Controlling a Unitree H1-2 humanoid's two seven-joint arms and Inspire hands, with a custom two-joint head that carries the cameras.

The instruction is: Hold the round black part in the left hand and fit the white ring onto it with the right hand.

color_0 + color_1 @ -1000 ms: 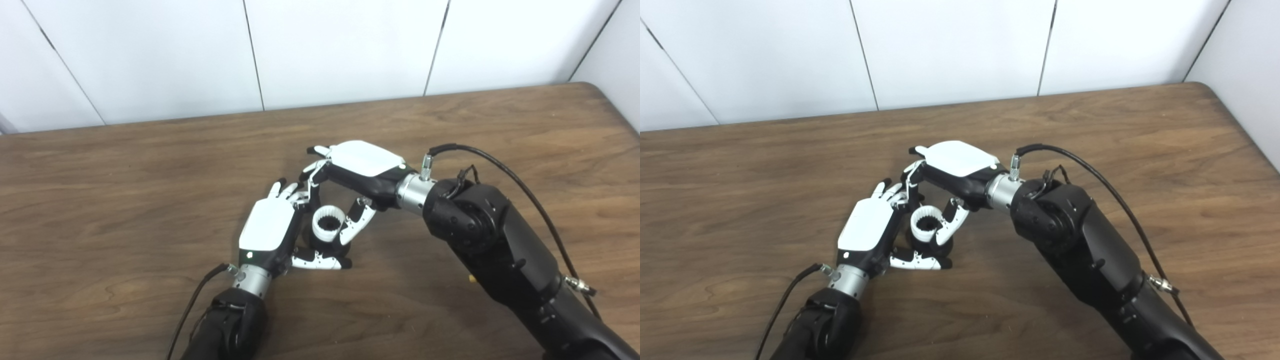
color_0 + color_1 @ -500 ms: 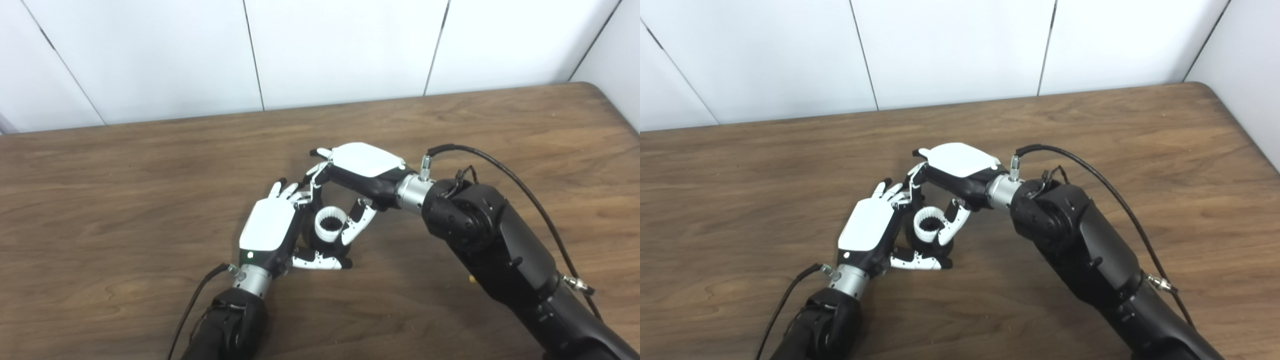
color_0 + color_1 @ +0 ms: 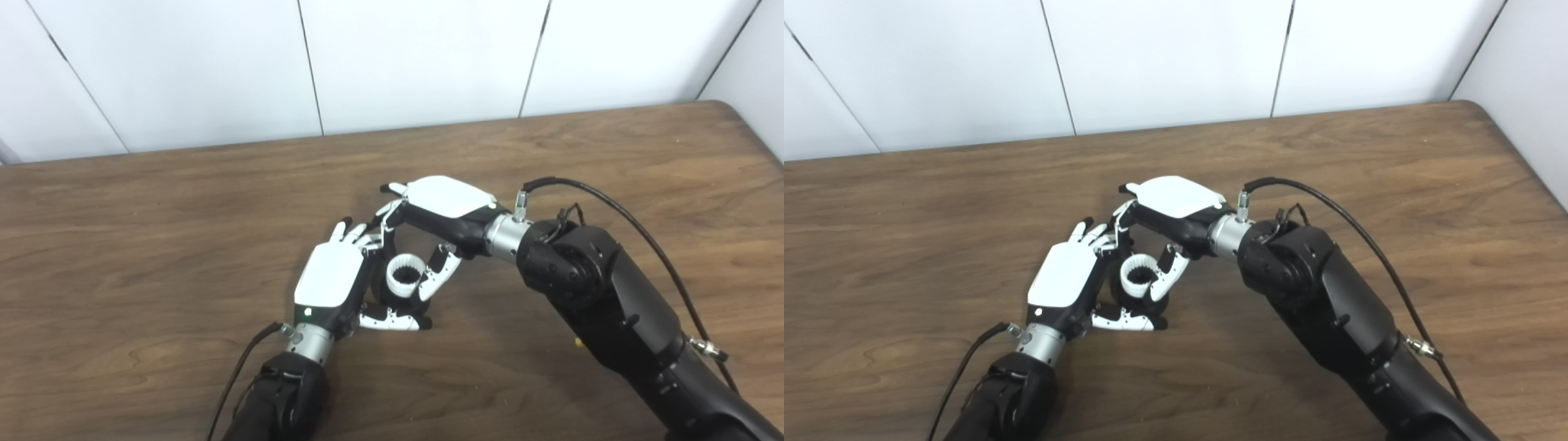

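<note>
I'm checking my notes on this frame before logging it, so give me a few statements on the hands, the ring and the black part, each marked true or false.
1. The white ring sits between the two hands. True.
2. The right hand is far off at the table's right edge. False: it is at the ring, fingers on either side of it.
3. The left hand is wrapped around the round black part, which sits under the ring. True.
4. The ring lies flat on the bare table, away from the hands. False: it is on top of the black part.
5. The ring has a toothed inner edge. True.
</note>
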